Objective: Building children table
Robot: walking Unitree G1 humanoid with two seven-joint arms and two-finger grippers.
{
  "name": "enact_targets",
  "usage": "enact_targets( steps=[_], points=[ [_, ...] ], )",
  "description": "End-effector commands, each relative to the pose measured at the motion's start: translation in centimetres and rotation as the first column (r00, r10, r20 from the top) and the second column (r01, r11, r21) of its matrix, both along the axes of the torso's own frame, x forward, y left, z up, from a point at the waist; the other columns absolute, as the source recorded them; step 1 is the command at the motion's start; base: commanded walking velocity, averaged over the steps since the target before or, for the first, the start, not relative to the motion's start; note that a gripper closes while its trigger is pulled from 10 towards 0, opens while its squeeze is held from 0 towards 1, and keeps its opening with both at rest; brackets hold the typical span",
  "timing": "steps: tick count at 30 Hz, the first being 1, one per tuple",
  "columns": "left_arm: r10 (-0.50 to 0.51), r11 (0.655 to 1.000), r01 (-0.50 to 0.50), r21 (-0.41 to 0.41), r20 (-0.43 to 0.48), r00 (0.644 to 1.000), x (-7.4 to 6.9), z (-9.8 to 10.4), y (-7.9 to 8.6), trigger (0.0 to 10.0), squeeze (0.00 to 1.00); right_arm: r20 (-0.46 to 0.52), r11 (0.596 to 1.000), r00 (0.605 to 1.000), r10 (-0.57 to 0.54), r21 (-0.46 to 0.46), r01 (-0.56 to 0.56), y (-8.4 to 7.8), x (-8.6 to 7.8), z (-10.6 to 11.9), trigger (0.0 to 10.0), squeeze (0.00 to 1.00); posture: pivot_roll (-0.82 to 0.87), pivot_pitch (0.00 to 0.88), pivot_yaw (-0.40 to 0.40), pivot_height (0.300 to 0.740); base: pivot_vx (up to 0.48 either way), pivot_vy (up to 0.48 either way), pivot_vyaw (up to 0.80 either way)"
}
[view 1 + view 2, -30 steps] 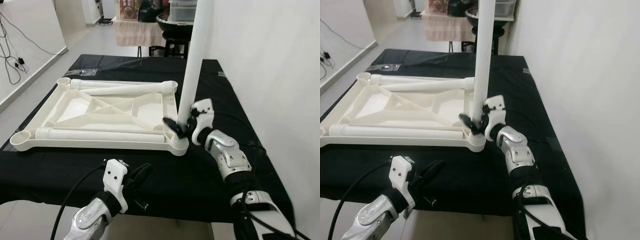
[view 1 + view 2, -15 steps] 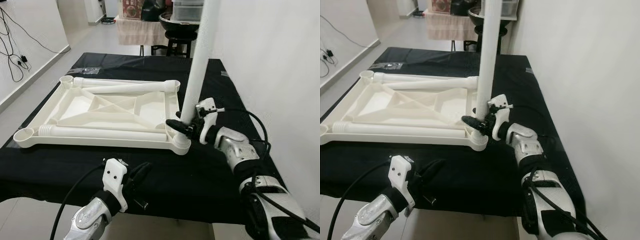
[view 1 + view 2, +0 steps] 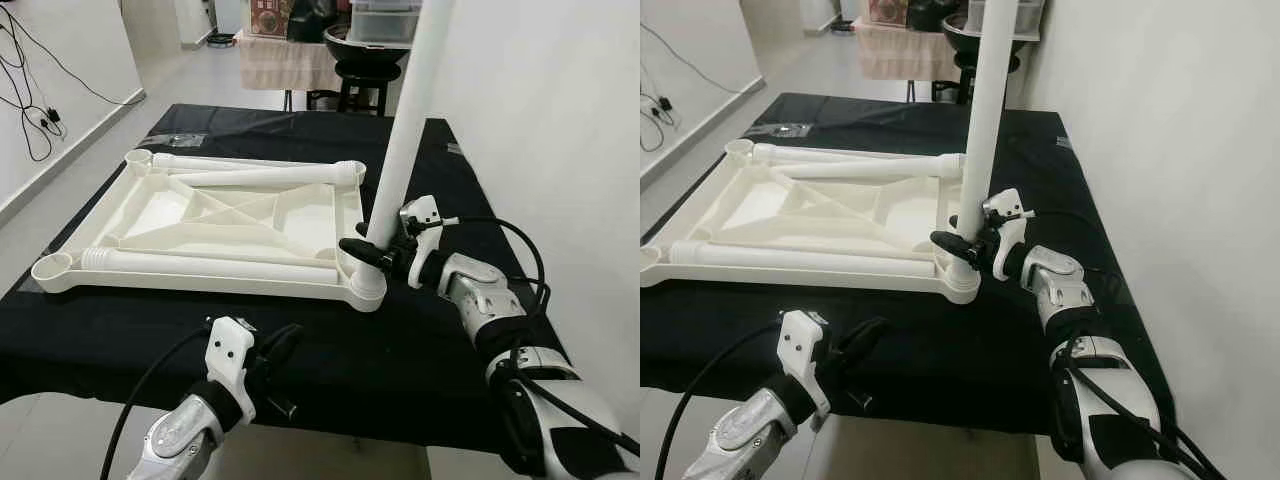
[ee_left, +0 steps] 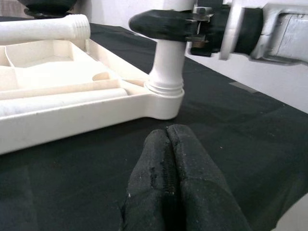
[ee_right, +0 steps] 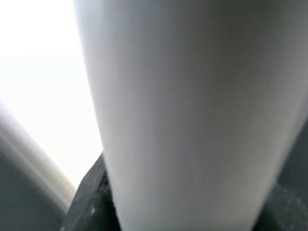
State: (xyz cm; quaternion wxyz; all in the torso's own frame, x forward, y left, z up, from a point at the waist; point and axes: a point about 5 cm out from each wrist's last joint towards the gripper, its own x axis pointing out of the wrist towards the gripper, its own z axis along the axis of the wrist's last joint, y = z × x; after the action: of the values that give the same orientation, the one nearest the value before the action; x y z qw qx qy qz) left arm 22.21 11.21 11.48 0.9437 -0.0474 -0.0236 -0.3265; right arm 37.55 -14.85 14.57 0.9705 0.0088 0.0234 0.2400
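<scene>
Black cloth covers the table (image 3: 430,350) on which everything lies. Nearest the robot, the left gripper (image 3: 283,345) hangs over the table's front edge, its two fingers (image 4: 178,183) pressed together and holding nothing. Beyond it lies the white plastic tabletop (image 3: 240,215), upside down, its ribbed underside facing up. Three loose white legs rest inside it, one (image 3: 200,265) along the near rim, the other (image 3: 260,178) two along the far rim. At the near right corner socket (image 3: 367,287) a fourth leg (image 3: 405,140) stands seated, leaning slightly away from the tabletop toward the wall. The right gripper (image 3: 372,252) grips this upright leg just above the socket, its black fingers (image 4: 163,24) closed around the tube from the right side. Past the table stand a dark stool (image 3: 360,75) and a draped stand (image 3: 275,60).
</scene>
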Motion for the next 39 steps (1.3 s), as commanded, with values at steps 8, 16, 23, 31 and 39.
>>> enact_targets(
  steps=[8,16,23,31,39],
  points=[
    [-0.013,1.000,0.012,-0.011,-0.024,1.000,-0.1,-0.4,0.1,10.0,0.00,-0.051,0.991,0.991,-0.127,-0.042,0.125,4.0,-3.9,-2.9,0.0,0.00,0.06,0.022,-0.064,0.740,0.000,0.000,0.00],
    [0.003,1.000,-0.003,-0.017,-0.018,1.000,-0.1,-0.4,-0.1,10.0,0.00,-0.032,0.999,0.999,-0.017,-0.028,0.016,3.9,-2.1,-1.4,10.0,1.00,0.07,0.018,-0.072,0.740,0.000,0.000,0.00],
    [-0.012,1.000,0.011,-0.025,-0.025,1.000,-0.1,-0.4,-0.3,10.0,0.00,0.094,0.944,0.939,0.331,-0.022,-0.330,4.7,-2.5,2.9,10.0,0.85,0.06,0.014,-0.073,0.740,0.000,0.000,0.00],
    [-0.005,1.000,0.005,-0.026,-0.019,1.000,0.1,-0.4,-0.3,10.0,0.00,0.088,0.833,0.828,0.554,-0.037,-0.553,3.6,-1.6,3.8,10.0,0.00,0.07,0.013,-0.078,0.740,0.000,0.000,0.00],
    [0.002,1.000,-0.002,-0.022,-0.016,1.000,0.0,-0.4,-0.3,10.0,0.00,0.026,0.776,0.776,0.630,-0.012,-0.630,2.4,-1.1,3.4,0.0,0.00,0.08,0.019,-0.080,0.740,0.000,0.000,0.00]
  ],
)
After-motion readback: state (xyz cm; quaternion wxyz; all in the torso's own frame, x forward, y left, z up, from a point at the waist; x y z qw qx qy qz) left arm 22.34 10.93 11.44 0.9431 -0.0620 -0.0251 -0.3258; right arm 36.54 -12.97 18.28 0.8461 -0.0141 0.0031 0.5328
